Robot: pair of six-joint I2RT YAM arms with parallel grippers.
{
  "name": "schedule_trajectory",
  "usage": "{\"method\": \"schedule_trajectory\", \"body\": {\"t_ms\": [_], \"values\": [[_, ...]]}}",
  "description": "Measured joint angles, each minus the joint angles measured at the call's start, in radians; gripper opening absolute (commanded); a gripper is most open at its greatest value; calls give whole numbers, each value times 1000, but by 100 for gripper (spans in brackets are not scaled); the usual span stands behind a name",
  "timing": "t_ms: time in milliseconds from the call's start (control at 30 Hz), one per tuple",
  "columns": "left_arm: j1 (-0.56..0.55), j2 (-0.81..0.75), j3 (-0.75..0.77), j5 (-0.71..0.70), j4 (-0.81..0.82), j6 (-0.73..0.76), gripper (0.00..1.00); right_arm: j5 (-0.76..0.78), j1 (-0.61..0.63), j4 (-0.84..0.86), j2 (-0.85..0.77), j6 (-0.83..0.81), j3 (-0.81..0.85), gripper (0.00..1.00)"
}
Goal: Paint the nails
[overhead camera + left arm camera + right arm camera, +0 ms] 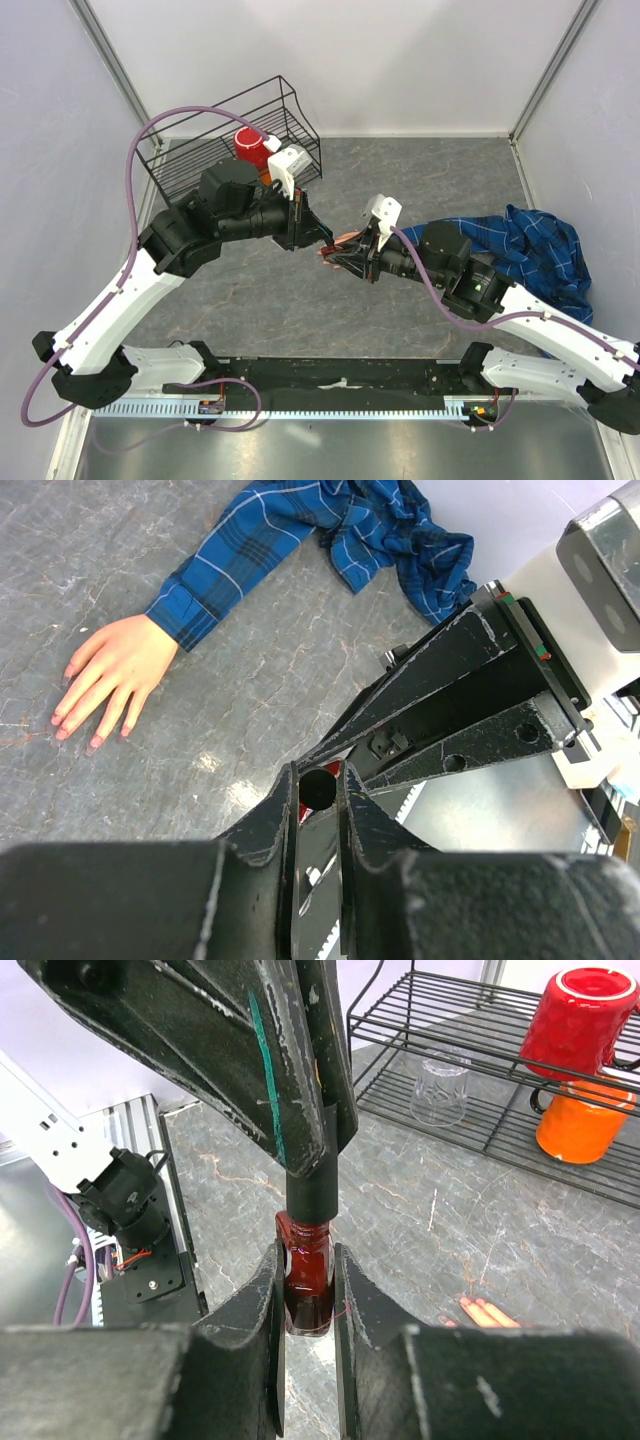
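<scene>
The peach fake hand (108, 670) lies flat on the grey table, its blue plaid cuff (190, 605) behind it. Its nails (62, 720) look pale pink. My right gripper (306, 1260) is shut on a small dark red polish bottle (307, 1285) and holds it above the table. My left gripper (319, 777) is shut on the bottle's black cap (320, 787), which also shows in the right wrist view (312, 1195) on top of the bottle. In the top view both grippers (322, 243) (337, 260) meet just in front of the hand (345, 238). A few fingertips (487, 1312) show below the bottle.
A black wire rack (200, 160) at the back left holds a red mug (578, 1015), an orange mug (580, 1125) and a clear glass (440, 1088). The plaid shirt (535, 245) is bunched at the right. White walls close in three sides.
</scene>
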Motion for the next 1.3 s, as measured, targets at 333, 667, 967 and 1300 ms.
{"method": "schedule_trajectory", "body": {"t_ms": [333, 667, 967, 1300], "values": [[0, -3, 0, -19, 0, 2, 2, 0, -1, -2, 8, -3, 0, 0], [0, -10, 0, -33, 0, 3, 2, -4, -1, -5, 10, -3, 0, 0], [0, -17, 0, -34, 0, 4, 2, -13, -1, -5, 10, -3, 0, 0], [0, -24, 0, -36, 0, 4, 2, -19, -1, -6, 10, -3, 0, 0]]}}
